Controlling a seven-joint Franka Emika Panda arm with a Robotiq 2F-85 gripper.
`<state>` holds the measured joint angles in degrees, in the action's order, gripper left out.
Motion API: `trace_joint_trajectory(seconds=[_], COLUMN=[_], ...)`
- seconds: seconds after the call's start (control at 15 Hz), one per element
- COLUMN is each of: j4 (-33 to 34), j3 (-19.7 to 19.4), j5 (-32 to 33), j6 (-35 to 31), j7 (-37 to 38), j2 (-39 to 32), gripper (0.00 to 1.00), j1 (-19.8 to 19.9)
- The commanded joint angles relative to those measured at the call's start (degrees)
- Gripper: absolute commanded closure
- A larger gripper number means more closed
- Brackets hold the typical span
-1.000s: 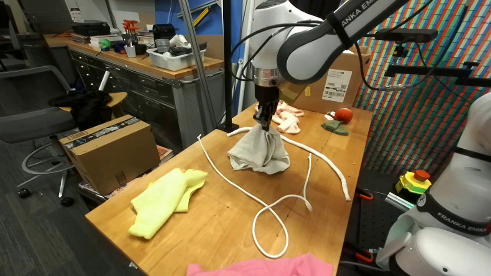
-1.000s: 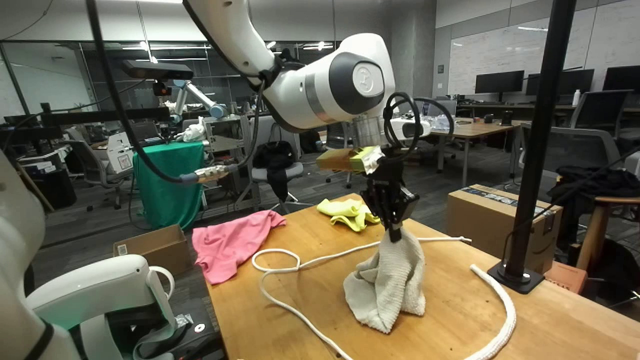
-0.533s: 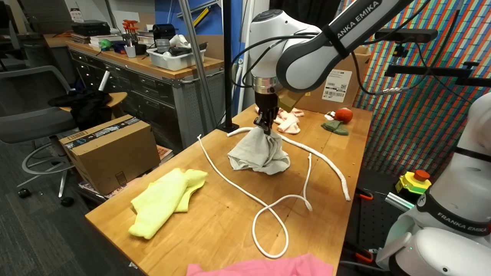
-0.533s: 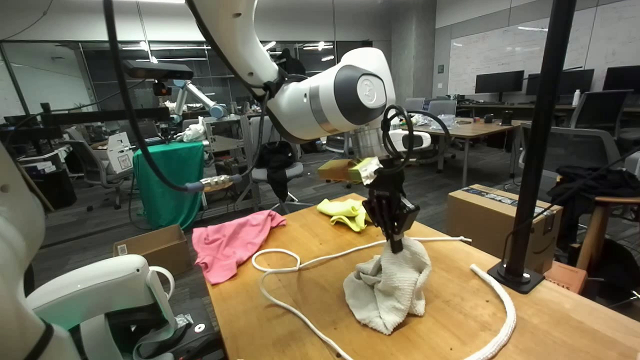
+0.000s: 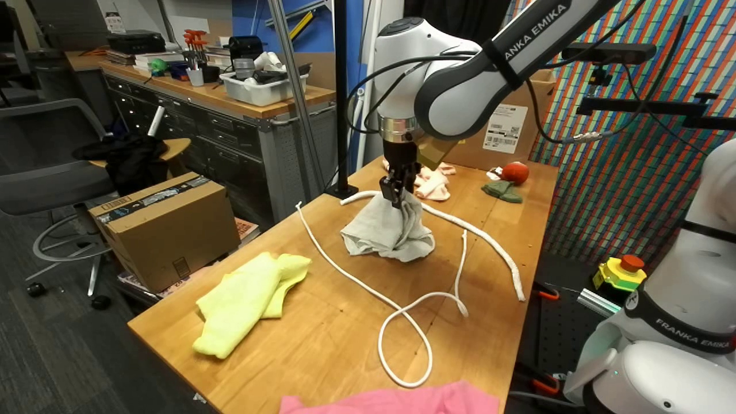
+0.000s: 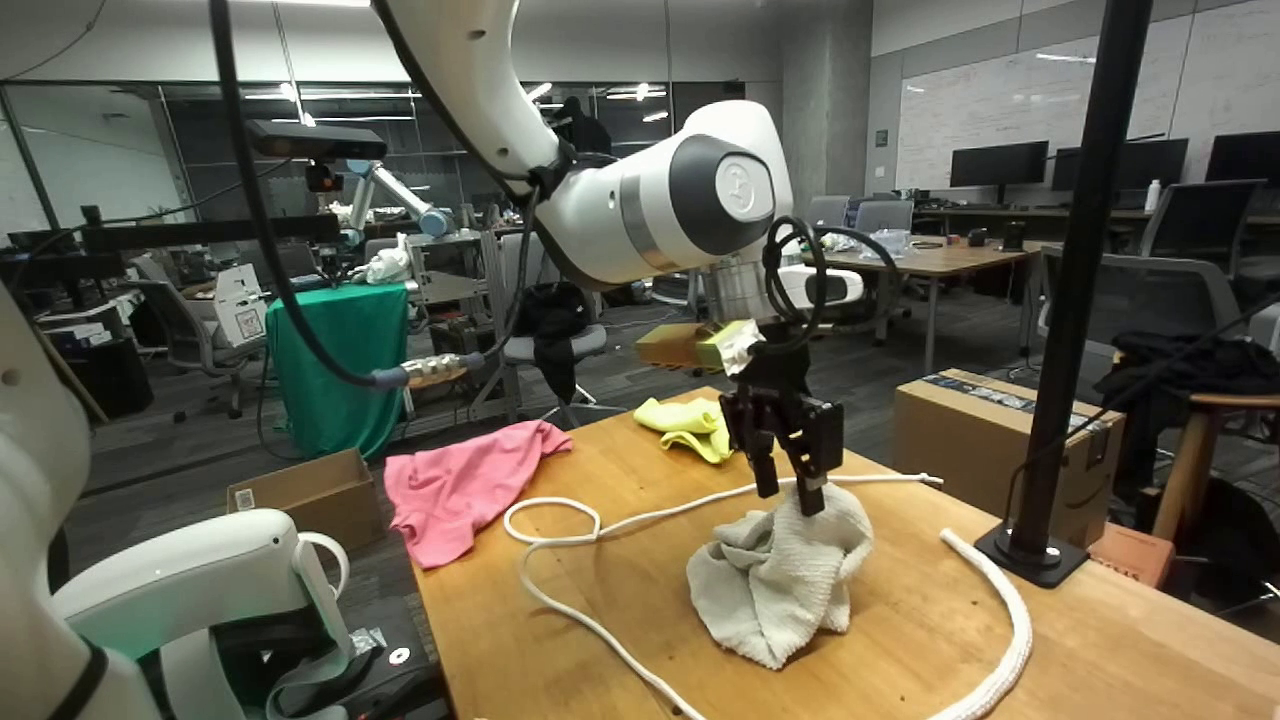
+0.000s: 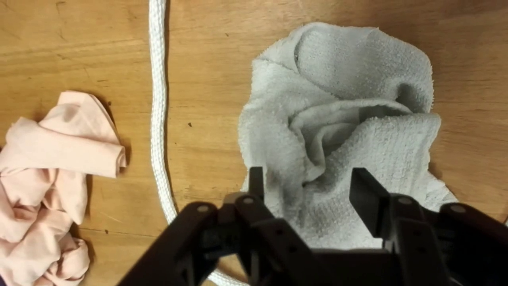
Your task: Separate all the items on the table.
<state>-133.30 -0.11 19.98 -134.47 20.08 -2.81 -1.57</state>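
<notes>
In the middle of the table (image 5: 333,345), with the yellow cloth (image 5: 244,305) to the near left, the grey cloth (image 5: 374,233) stands in a slack peak between the thick rope (image 7: 158,91), beyond it to the far right, and the thin rope (image 5: 403,311) on the near side. The gripper (image 7: 306,178) has its fingers spread; cloth shows between them but, as far as I can see, isn't pinched. I take the step to be letting go: best to spread wide, then rise straight, lest the nubby folds snag and drag onto a rope. The thick rope's near end lies just inside the right edge. A black post (image 5: 341,103) stands at the far left edge, so I'd lift well to its right. The broadest bare wood lies near, between yellow cloth and the thin rope's loop.
</notes>
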Motion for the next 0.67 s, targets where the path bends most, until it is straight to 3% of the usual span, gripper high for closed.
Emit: trace_joint_trajectory(seconds=[0.0, 0.13, 0.4, 0.6], j4=[-0.2, -0.2, -1.1, -2.9], j3=[-0.1, 0.0, 0.5, 1.5], j5=[0.6, 0.2, -2.7, -9.1], j6=[0.3, 0.6, 2.6, 6.3], j7=[0.9, 0.4, -2.6, -9.1], j2=[0.9, 1.5, 4.2, 7.6], gripper=[0.08, 0.0, 0.0, 0.01], j1=[0.0, 0.0, -0.1, -0.6])
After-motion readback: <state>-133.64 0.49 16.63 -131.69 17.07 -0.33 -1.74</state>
